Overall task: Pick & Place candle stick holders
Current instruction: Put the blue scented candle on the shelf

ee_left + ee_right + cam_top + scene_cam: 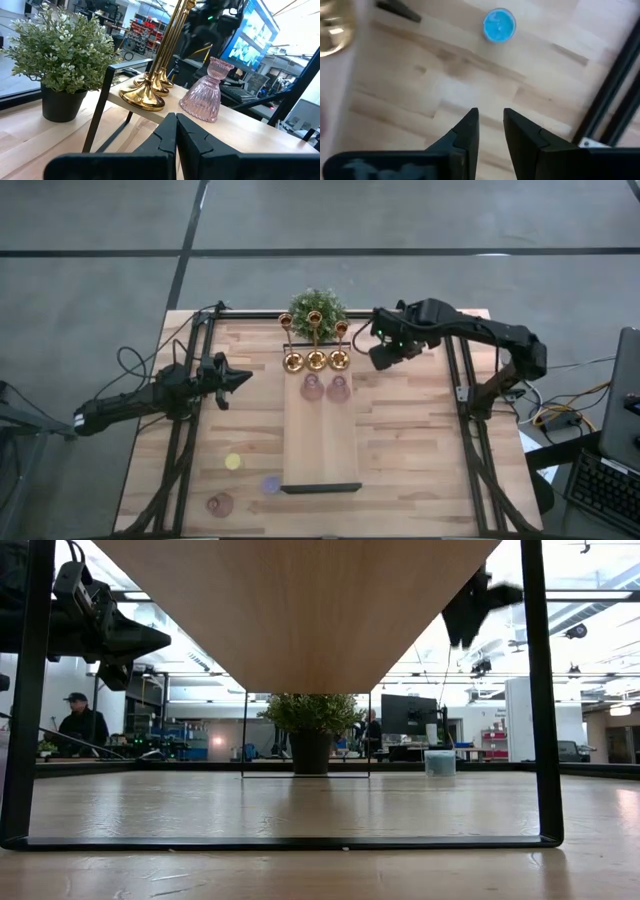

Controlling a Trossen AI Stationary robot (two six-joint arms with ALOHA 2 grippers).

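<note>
Right wrist view shows the blue candle stick holder (499, 25) on bare table wood ahead of the right gripper (491, 121), whose fingers stand narrowly apart and empty. It looks small, round and light, probably smooth, so pinching across its rim seems best. In the high view the right gripper (384, 356) hangs just beside the three gold holders (316, 360) standing on the raised board (320, 450), with two pink glass holders (326, 388) near them, likely fragile. The left gripper (238, 379) waits closed, left of the board.
</note>
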